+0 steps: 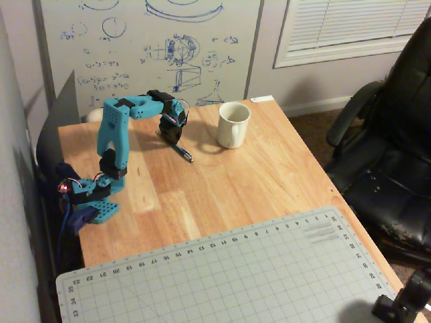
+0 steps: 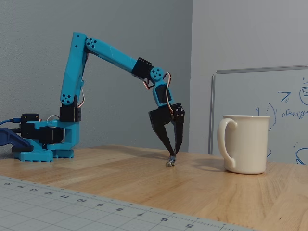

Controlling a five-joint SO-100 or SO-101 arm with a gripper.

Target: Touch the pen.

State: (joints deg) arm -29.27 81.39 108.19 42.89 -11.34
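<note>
The pen [image 1: 185, 155] is a thin dark stick lying flat on the wooden table [image 1: 222, 182], left of the white mug [image 1: 233, 124]. In the fixed view only its near end [image 2: 169, 163] shows on the tabletop. The blue arm reaches over it, and its black gripper [image 1: 176, 141] points down at the pen's far part. In the fixed view the gripper [image 2: 173, 153] has its fingers meeting at the tips, which sit right at the pen, seemingly touching it. The gripper holds nothing lifted.
The mug [image 2: 244, 144] stands a hand's width from the gripper. The arm's base [image 1: 94, 202] is at the table's left edge. A grey cutting mat [image 1: 222, 276] covers the table's near part. A whiteboard [image 1: 148, 47] stands behind and a black chair [image 1: 390, 155] at the right.
</note>
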